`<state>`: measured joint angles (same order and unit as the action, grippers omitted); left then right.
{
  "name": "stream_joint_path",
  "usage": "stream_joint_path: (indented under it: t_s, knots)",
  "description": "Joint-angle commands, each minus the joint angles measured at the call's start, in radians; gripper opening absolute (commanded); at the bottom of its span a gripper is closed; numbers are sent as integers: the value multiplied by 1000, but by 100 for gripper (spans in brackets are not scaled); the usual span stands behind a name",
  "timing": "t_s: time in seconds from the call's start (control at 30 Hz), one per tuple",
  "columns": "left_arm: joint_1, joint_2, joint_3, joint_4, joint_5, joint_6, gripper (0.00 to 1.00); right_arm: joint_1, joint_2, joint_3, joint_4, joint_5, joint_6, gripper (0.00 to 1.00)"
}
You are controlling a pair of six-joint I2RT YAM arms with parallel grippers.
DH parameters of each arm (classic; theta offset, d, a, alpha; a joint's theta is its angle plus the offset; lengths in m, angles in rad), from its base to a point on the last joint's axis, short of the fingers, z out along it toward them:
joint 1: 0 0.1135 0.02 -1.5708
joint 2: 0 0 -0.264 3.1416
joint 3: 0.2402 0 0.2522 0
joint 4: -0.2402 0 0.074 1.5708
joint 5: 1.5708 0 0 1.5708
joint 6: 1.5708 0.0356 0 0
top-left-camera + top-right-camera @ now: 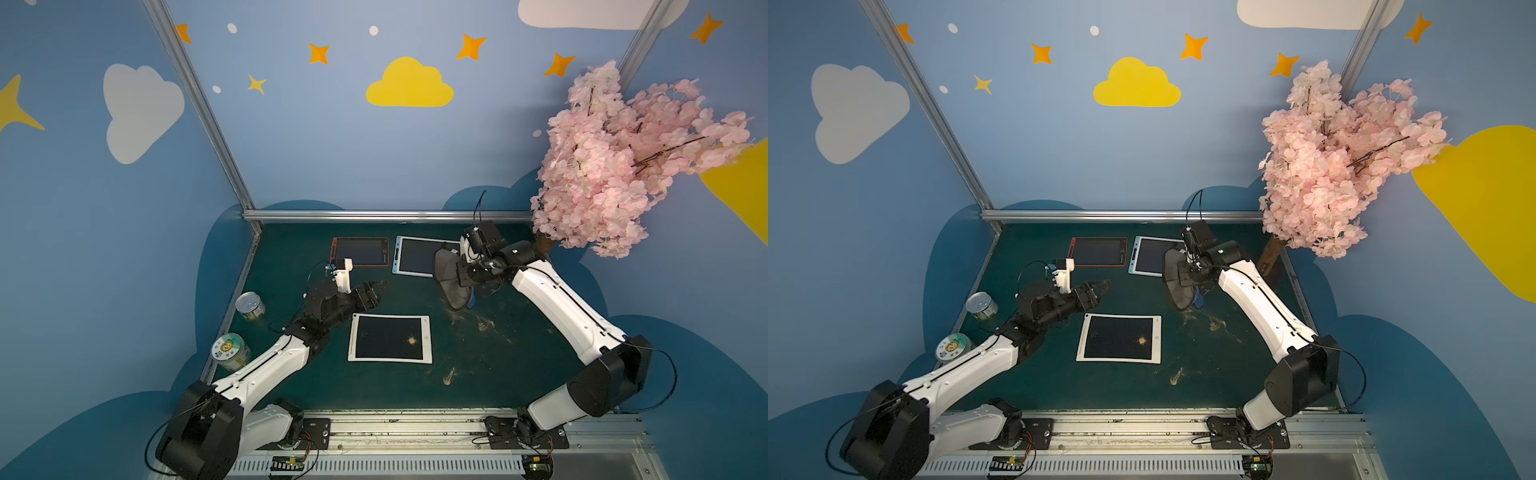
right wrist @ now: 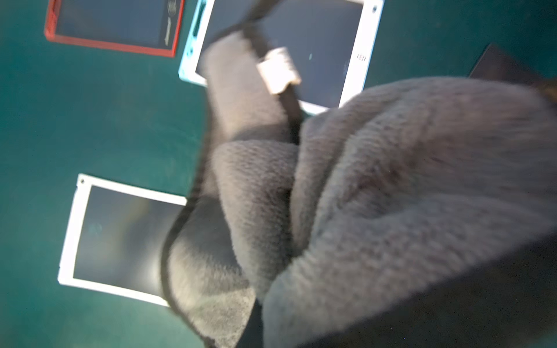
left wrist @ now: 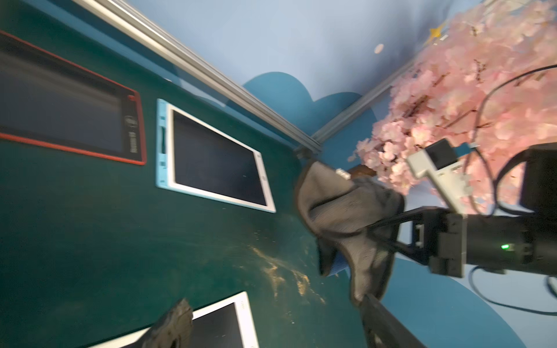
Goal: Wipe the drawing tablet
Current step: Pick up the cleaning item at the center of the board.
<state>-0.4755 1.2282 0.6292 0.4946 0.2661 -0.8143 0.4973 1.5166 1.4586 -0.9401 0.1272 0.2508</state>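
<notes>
Right pincer clamped tight on the grey cloth, and the cloth hangs bunched from it above the far right part of the table. In both top views it hides the right end of the blue-edged tablet, which lies near the back edge. The red-framed tablet lies just beside that one, to its left.

My left pincer is spread wide, holding nothing. It hovers just beyond the far left corner of the white drawing tablet.

That tablet lies flat near the middle of the table, well apart from the cloth. On the right half of its dark screen there's a brown smudge. More brown smears streak the green surface between it and my right arm.

Along the left edge stand a silver tin and a can with a printed lid. The pink blossom tree fills the far right corner.
</notes>
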Motion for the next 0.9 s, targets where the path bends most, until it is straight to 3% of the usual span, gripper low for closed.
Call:
stream_joint_path:
  t_s: [0.0,0.33,0.57,0.7,0.8,0.87]
  knots:
    - [-27,74,63,167,95,-93,88,-6,-94,-79,43,-79,-48,0]
    - [-108,313,143,412,191,-340,89,-14,-436,-413,418,-404,-6,0]
    - [-177,369,200,498,222,-448,92,-20,-426,-414,469,-567,16,0]
    - [-183,331,196,486,233,-451,92,-21,-437,-391,409,-448,2,0]
    - [-181,258,175,356,216,-366,92,-23,-458,-347,268,-96,25,0]
    - [-181,210,169,246,201,-291,93,-27,-488,-348,250,42,14,0]
